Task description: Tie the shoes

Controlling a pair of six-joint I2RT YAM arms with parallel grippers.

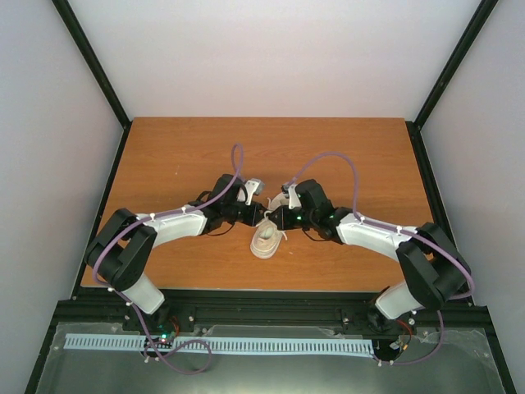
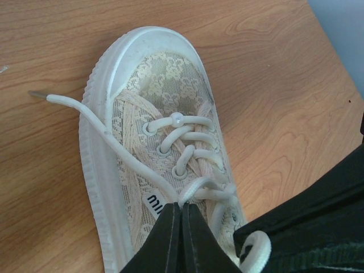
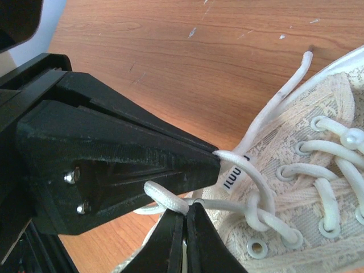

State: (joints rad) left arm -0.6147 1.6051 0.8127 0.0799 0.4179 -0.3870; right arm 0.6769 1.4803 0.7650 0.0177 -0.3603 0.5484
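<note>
One cream lace-patterned low-top canvas sneaker [image 1: 267, 240], centre of brown wooden table [image 1: 344, 156]. At sneaker's 11 o'clock, left gripper [image 2: 182, 206]; at 1 o'clock, right gripper [image 3: 185, 207]; each pinched fully closed on thin white laces [image 2: 114, 142]

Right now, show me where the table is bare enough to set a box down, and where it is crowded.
Bare: the table's far half, beyond the left arm and right arm; also the near strip between the shoe and the near edge. Crowded: the centre, where both jaws pinch laces over the shoe.
</note>
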